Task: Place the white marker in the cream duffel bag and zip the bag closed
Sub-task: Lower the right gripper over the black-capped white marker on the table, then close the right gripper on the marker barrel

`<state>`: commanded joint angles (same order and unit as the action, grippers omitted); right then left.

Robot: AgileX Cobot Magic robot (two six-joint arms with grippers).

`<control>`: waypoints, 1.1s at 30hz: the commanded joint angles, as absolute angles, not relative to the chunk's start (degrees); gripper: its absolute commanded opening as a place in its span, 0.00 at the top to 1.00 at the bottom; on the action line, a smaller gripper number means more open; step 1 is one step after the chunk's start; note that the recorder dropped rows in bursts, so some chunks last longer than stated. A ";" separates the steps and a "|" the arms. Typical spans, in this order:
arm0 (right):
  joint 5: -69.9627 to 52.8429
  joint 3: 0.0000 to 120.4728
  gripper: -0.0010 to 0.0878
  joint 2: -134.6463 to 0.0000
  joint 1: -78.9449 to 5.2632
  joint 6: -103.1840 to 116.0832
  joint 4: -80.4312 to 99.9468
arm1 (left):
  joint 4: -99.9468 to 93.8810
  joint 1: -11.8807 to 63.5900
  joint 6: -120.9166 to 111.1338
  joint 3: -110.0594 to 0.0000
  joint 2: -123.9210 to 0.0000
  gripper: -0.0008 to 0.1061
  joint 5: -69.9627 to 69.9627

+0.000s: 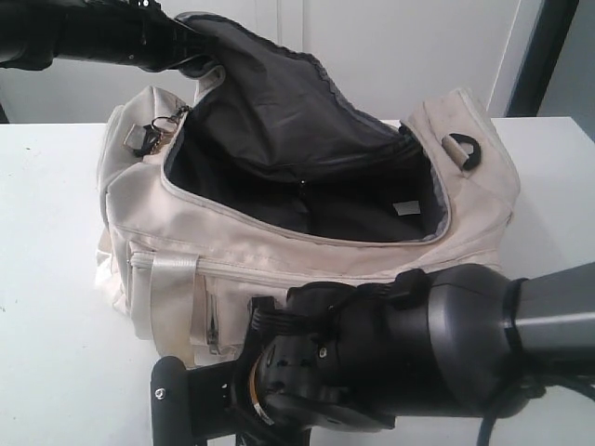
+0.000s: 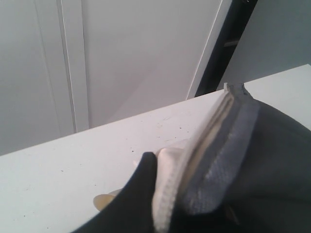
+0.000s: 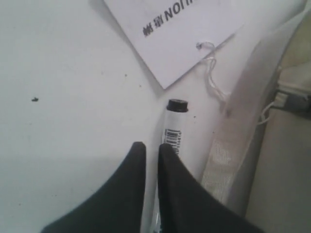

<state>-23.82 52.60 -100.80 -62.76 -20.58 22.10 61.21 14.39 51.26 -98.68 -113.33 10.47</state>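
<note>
Right claw (image 3: 151, 146) cut off at frame bottom, jaws a slit apart over white marker (image 3: 174, 127) on bench (image 3: 73, 97), grip unclear, left claw (image 2: 156, 167) pinching flap (image 2: 167, 196) of unzipped cream duffel bag (image 1: 279, 253) mid-frame, dark lining (image 1: 279, 186) inside.

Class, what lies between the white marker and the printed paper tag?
Only bare table separates the white marker from the corner of the paper tag. The tag's string lies off to one side. The right wrist view shows this.

Table (image 1: 56, 353): duffel bag (image 1: 307, 255), marker (image 3: 171, 124), tag (image 3: 170, 34).
</note>
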 joint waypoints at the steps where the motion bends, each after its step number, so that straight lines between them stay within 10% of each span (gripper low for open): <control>1: -23.82 52.60 0.76 -100.80 -62.76 -20.58 22.40 | 61.21 14.39 51.26 -98.68 -113.33 0.99 10.47; 8: -24.11 52.60 0.57 -103.44 -62.76 -20.58 23.13 | 61.21 14.39 51.26 -98.68 -113.33 0.99 10.47; 33: -21.92 52.60 0.57 -106.10 -62.27 -10.10 31.94 | 61.21 14.39 51.26 -98.68 -113.33 0.99 10.47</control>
